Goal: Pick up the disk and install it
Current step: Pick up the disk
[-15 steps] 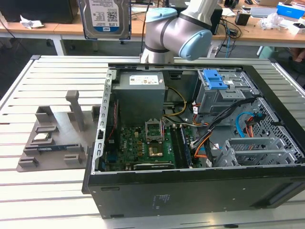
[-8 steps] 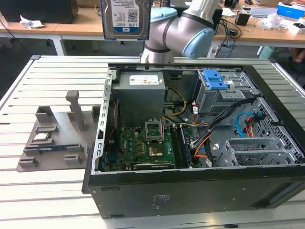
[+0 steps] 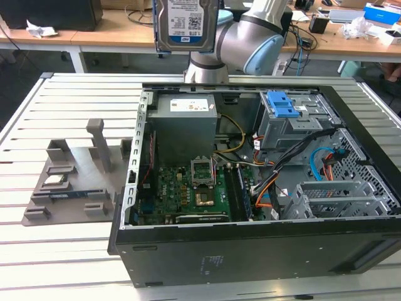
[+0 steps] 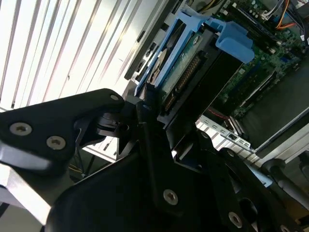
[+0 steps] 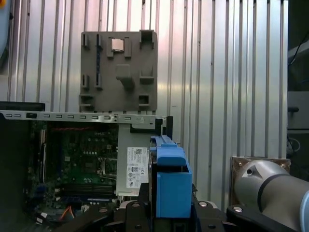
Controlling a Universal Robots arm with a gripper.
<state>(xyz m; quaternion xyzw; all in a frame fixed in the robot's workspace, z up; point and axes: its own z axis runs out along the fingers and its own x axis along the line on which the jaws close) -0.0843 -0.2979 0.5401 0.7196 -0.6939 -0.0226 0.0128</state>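
**Disk aloft over the open case, clamped in the end effector**

The end effector [image 4: 171, 123] is grasping the disk [image 4: 186, 67]. In the second wrist view its black fingers [image 4: 145, 108] are clenching against the disk's blue-framed edges.

In the exterior view the disk [image 3: 186, 24] is hanging upright with its label facing the camera. It is sitting high above the far edge of the open computer case [image 3: 250, 251], well apart from everything inside. The arm [image 3: 247, 37] is showing just behind it, toward the exterior view's right.

The case is lying on its side on the slatted metal worktop [image 3: 69, 94], interior facing up. Inside, the grey power supply box [image 3: 186, 116] is sitting against the far wall, with the green motherboard [image 3: 182, 188] nearer the camera. A drive cage [image 3: 282, 128] carrying a blue ribbed latch [image 3: 285, 103] is occupying the far corner toward the exterior view's right. Orange and blue cables [image 3: 266, 188] are trailing beside it.

A grey fixture tray [image 3: 69, 182] is resting on the worktop just beside the case, on the exterior view's left.

In the first wrist view the disk's blue frame [image 5: 171, 186] is showing in front of the case [image 5: 72, 164], with the tray [image 5: 118, 70] lying beyond.
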